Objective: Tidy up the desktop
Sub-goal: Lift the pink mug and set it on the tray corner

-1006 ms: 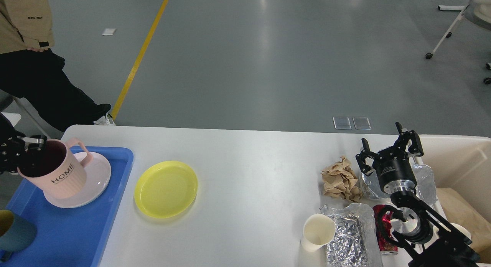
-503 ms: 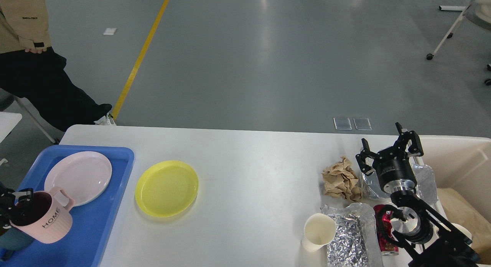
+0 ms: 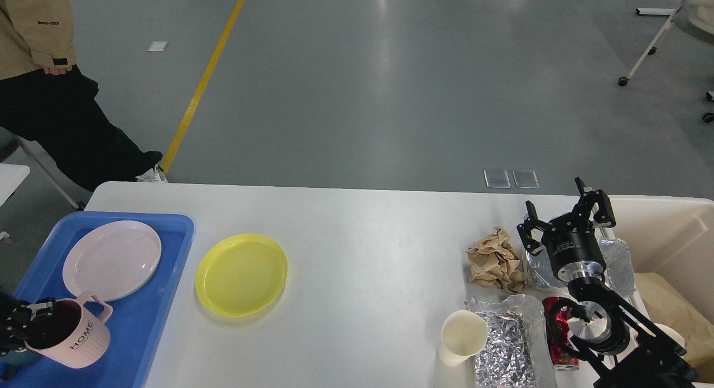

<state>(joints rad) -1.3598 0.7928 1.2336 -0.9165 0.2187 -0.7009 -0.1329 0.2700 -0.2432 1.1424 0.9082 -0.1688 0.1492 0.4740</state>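
The white desktop [image 3: 362,237] fills the lower half of the head view. At its left end lies a blue tray [image 3: 142,321] holding a pale plate [image 3: 111,260], and over the tray is a pink mug marked HOME [image 3: 75,339]. My left gripper [image 3: 30,321] sits at the tray's near left corner, shut on the mug's rim, and the mug hangs tilted just above the tray. Over the right end my right gripper [image 3: 558,207] stands open and holds nothing, above crumpled foil [image 3: 613,254] and beside a ball of brown paper [image 3: 495,260].
A yellow plate [image 3: 241,274] lies on the desktop right of the tray. A paper cup [image 3: 463,338], a foil wad [image 3: 510,343] and a red can [image 3: 558,332] sit near the front right. A beige bin [image 3: 664,232] stands at the right edge. A person [image 3: 44,87] stands at the far left.
My left gripper carried the pink mug off the pale plate, toward me, down over the tray's near left corner. The right arm has not moved.
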